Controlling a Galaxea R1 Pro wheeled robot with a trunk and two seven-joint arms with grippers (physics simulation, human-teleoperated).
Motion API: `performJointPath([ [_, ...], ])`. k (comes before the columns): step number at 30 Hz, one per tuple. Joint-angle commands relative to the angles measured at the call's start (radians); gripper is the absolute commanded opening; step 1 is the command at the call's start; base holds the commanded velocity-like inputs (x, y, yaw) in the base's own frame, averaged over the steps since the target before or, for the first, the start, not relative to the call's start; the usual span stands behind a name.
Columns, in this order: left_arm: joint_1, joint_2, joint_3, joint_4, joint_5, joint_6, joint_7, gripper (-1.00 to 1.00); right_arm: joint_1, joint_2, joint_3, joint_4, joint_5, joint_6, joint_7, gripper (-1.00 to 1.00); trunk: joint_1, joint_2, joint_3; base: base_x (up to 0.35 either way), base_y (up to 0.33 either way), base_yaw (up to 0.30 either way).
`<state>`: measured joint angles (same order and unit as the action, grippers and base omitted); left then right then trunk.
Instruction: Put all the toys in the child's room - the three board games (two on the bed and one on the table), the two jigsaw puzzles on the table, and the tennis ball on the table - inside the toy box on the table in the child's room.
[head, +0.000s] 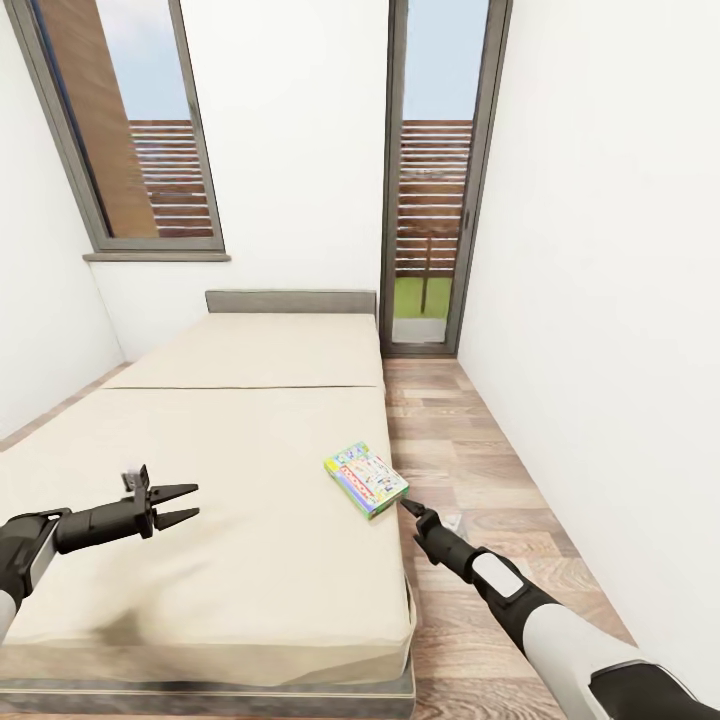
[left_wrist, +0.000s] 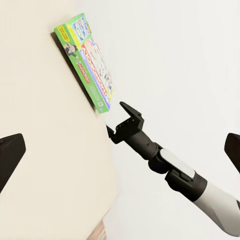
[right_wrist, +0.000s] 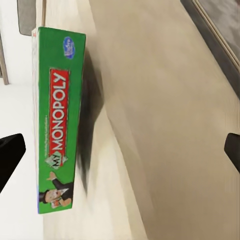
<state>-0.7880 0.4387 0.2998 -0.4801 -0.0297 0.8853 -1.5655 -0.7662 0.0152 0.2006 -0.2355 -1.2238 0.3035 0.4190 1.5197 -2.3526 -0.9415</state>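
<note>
Bright, even daylight all round, pouring in from the window (head: 150, 130) and the glass door (head: 435, 180) on the far wall. White walls (head: 600, 250) nearly washed out, no hard glare. Soft faint shadow on the bed (head: 250, 470) under the left arm. Head view bends straight lines at its edges, frames leaning outward. Right wrist view: green-edged board game (right_wrist: 60, 120) sharp, the mattress beyond it smeared and blurry, a dark shadow beside the box.

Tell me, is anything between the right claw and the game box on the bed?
No. The right gripper is open, just short of the green board game. The head view shows only a thin gap over the bed edge.
</note>
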Motion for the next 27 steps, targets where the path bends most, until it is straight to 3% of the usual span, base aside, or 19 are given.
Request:
performJointPath([
  [1, 0.000, 0.000, 0.001, 0.000, -0.003, 0.011, -0.005, 1.00, -0.001, 0.000, 0.003, 0.001, -0.006, 0.003, 0.002, 1.00, 0.000, 0.000, -0.001, 0.000, 0.000, 0.000],
  [27, 0.000, 0.000, 0.004, 0.000, -0.005, 0.010, -0.005, 1.00, -0.001, -0.011, 0.004, -0.001, -0.006, 0.002, 0.004, 1.00, 0.000, 0.000, -0.001, 0.000, 0.000, 0.000],
])
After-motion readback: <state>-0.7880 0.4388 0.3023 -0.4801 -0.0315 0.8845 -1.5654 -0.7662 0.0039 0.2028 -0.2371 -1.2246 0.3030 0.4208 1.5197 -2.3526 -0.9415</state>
